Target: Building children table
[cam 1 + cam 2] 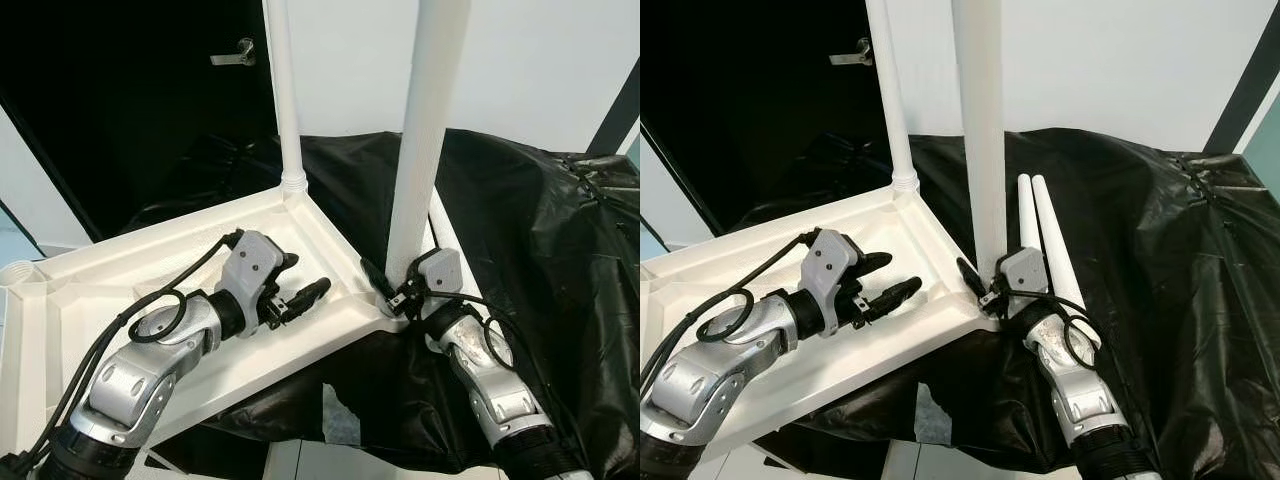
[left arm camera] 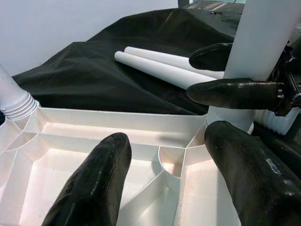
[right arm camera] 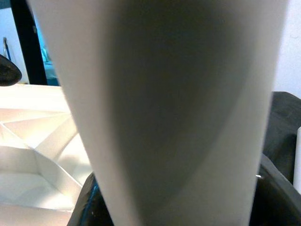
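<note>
Right tool (image 1: 385,288) grips a leg (image 1: 425,150) at the tabletop's (image 1: 130,290) near corner.
Left tool (image 1: 305,292) hovers wide over the upturned tabletop; two spare legs (image 1: 1045,235) lie on black sheet (image 1: 1140,220).

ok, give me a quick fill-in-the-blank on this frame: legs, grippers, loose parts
1. The right gripper is closed around the base of the near table leg, which stands ____.
2. The left gripper hovers over the upturned white tabletop with its fingers ____.
3. ____ loose legs lie on the black plastic sheet.

Missing words: upright; open; Two
</note>
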Controlling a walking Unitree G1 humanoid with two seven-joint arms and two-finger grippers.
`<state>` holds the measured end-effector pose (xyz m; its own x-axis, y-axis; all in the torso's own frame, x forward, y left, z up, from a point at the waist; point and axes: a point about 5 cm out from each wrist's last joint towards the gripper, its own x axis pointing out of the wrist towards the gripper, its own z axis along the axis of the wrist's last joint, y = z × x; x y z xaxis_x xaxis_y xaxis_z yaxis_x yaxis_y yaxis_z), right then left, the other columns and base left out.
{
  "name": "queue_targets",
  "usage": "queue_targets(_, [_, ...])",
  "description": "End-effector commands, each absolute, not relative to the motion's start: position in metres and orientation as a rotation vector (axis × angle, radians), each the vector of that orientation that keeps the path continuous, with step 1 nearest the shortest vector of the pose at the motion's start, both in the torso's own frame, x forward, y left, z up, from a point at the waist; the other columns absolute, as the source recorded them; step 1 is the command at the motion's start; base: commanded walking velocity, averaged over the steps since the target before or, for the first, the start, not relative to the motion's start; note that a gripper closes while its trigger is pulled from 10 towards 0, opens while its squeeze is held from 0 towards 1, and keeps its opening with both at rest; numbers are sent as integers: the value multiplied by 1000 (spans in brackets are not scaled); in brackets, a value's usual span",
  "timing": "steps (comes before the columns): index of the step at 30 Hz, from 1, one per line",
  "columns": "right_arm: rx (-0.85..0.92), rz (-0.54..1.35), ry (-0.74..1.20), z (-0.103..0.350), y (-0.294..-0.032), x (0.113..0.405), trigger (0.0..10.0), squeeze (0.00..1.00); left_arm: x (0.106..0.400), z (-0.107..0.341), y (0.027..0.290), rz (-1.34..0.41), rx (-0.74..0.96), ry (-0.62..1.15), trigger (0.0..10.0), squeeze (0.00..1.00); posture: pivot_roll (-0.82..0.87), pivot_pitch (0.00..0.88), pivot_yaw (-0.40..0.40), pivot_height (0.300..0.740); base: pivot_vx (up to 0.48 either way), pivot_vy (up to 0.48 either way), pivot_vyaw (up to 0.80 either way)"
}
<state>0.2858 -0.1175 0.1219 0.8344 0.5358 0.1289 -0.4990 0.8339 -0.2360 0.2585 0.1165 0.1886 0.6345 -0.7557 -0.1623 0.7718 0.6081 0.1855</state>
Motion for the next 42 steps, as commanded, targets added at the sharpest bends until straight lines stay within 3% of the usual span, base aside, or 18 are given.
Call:
queue_targets(1, [-156, 560, 55, 74, -125, 272, 10000, 0, 257, 191, 117, -959, 259, 76, 10000, 0, 100, 0, 34, 740, 0, 0, 0])
queue_targets(34, [61, 560, 246, 65, -135, 282, 10000, 0, 261, 196, 119, -943, 269, 56, 10000, 0, 99, 0, 29, 740, 0, 0, 0])
queue_targets(42, [-35, 531, 194, 69, -134, 282, 10000, 0, 261, 197, 117, -946, 267, 53, 10000, 0, 98, 0, 26, 740, 0, 0, 0])
